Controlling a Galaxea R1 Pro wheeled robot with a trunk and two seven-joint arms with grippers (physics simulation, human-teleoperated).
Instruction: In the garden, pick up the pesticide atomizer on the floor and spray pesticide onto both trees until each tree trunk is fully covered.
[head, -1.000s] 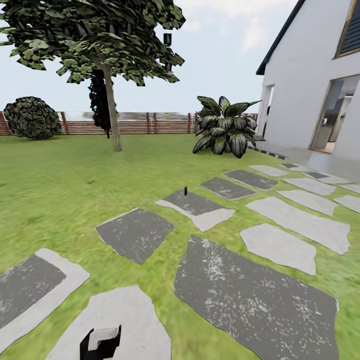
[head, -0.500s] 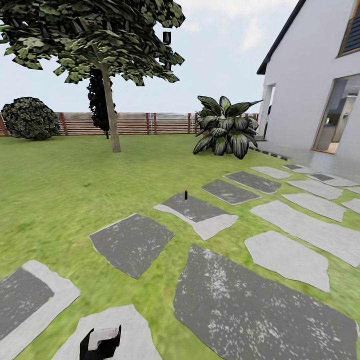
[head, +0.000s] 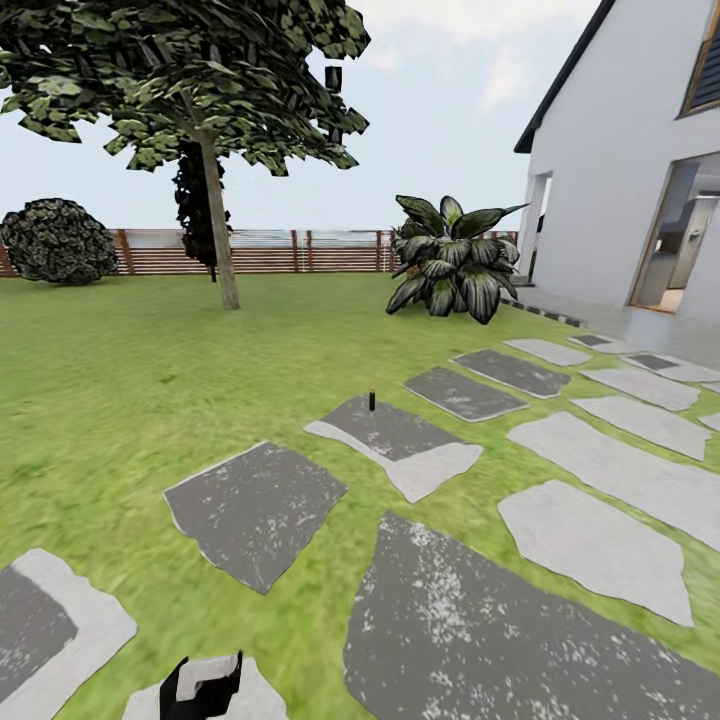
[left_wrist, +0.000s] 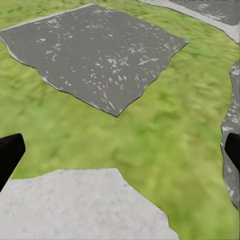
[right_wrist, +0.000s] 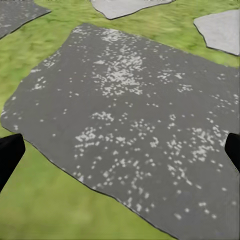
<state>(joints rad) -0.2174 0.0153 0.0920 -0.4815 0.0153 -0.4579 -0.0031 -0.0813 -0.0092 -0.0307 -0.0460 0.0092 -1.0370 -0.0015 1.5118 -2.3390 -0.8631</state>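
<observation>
A small dark bottle, the pesticide atomizer (head: 372, 400), stands upright at the far edge of a grey stepping stone (head: 395, 435), several slabs ahead of me. It is too small to make out details. One tree (head: 190, 70) with a pale straight trunk (head: 220, 240) rises from the lawn at the far left, near the fence. My left gripper (left_wrist: 120, 155) hangs open over grass and a pale slab. Over a dark speckled slab my right gripper (right_wrist: 120, 155) is open too. The end of my left arm (head: 203, 688) shows at the lower edge of the head view.
Grey and pale stepping stones (head: 255, 510) run across the grass toward the white house (head: 620, 170) on the right. A big-leafed plant (head: 450, 262) stands by the house corner. A round bush (head: 58, 240), a thin near-black tree (head: 195, 205) and a slatted wooden fence (head: 300, 250) line the back.
The whole head view has shifted: the stones have slid down and outward, so the camera has moved forward. The arm's end keeps its place in the picture.
</observation>
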